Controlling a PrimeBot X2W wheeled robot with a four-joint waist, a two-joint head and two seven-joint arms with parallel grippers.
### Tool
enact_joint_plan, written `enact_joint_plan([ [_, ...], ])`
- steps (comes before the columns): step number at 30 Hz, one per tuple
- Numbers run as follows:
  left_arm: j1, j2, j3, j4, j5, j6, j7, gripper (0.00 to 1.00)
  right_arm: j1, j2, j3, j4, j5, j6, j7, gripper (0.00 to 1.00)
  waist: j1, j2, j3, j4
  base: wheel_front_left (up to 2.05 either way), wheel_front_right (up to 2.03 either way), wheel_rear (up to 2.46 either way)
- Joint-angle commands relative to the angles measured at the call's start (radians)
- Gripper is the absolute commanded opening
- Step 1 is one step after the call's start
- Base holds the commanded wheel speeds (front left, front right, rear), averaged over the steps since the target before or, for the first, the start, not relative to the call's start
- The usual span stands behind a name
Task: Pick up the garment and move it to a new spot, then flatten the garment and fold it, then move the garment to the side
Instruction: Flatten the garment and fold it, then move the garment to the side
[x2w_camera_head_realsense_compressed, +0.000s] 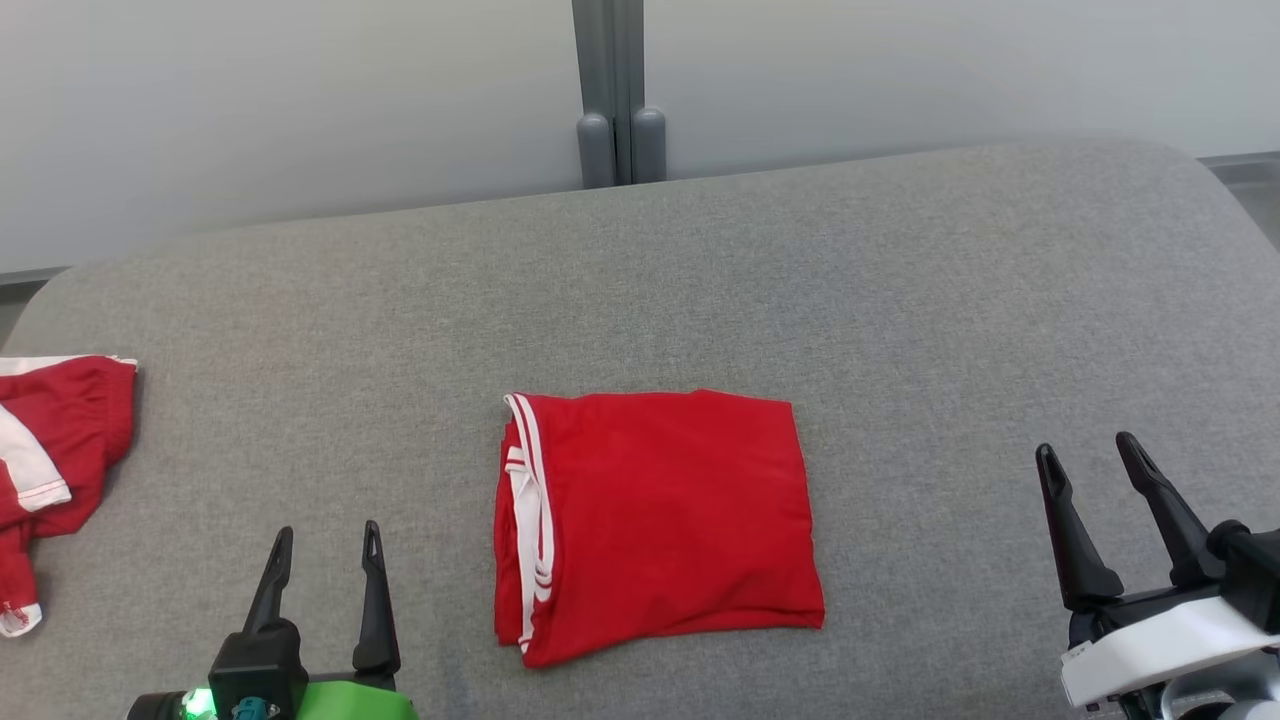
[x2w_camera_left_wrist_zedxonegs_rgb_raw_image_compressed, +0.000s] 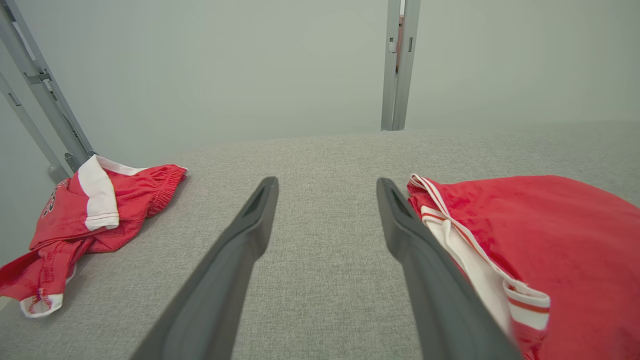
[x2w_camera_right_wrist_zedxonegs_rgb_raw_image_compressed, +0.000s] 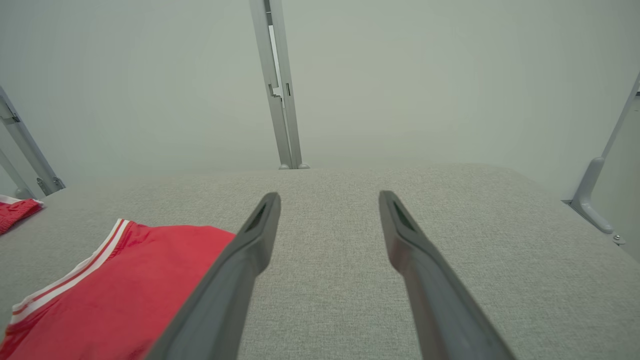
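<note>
The garment (x2w_camera_head_realsense_compressed: 655, 520) is red with white stripes along its left edge. It lies folded into a neat rectangle in the middle of the grey padded surface (x2w_camera_head_realsense_compressed: 700, 290). My left gripper (x2w_camera_head_realsense_compressed: 326, 545) stands open to the lower left of it, clear of the cloth. The left wrist view has the garment (x2w_camera_left_wrist_zedxonegs_rgb_raw_image_compressed: 550, 250) just right of that gripper (x2w_camera_left_wrist_zedxonegs_rgb_raw_image_compressed: 327, 186), whose fingers hold nothing. My right gripper (x2w_camera_head_realsense_compressed: 1085, 455) is open well to the right of the fold. From the right wrist, the garment (x2w_camera_right_wrist_zedxonegs_rgb_raw_image_compressed: 115, 295) lies at the lower left of the open right gripper (x2w_camera_right_wrist_zedxonegs_rgb_raw_image_compressed: 330, 200).
A second red and white garment (x2w_camera_head_realsense_compressed: 50, 450) lies crumpled at the surface's left edge, also in the left wrist view (x2w_camera_left_wrist_zedxonegs_rgb_raw_image_compressed: 85, 220). A grey post (x2w_camera_head_realsense_compressed: 615, 95) stands behind the surface at the pale wall. A grey bracket (x2w_camera_right_wrist_zedxonegs_rgb_raw_image_compressed: 595, 200) sits beyond the right edge.
</note>
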Motion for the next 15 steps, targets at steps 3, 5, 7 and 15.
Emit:
enact_joint_plan([
  [3,0.023,0.000,-0.001,-0.003,-0.007,0.010,0.003,1.00,0.024,0.010,-0.005,-0.011,-0.007,0.000,0.009,1.00,0.0000,0.0000,-0.020,-0.004,0.00,0.00,0.00],
  [5,0.026,0.003,0.000,0.000,-0.010,0.009,0.004,1.00,0.030,0.012,-0.005,-0.014,-0.006,0.000,0.013,1.00,0.0000,0.0000,-0.023,-0.004,0.00,0.00,0.00],
  [7,0.026,0.004,-0.003,-0.003,-0.009,0.013,0.009,1.00,0.029,0.014,-0.005,-0.016,-0.005,0.000,0.016,1.00,0.0000,0.0000,-0.024,-0.004,0.00,0.00,0.00],
  [15,0.021,0.014,0.000,-0.005,-0.018,0.018,0.010,1.00,0.026,0.015,-0.003,-0.017,0.002,0.000,0.019,1.00,0.0000,0.0000,-0.025,-0.002,0.00,0.00,0.00],
])
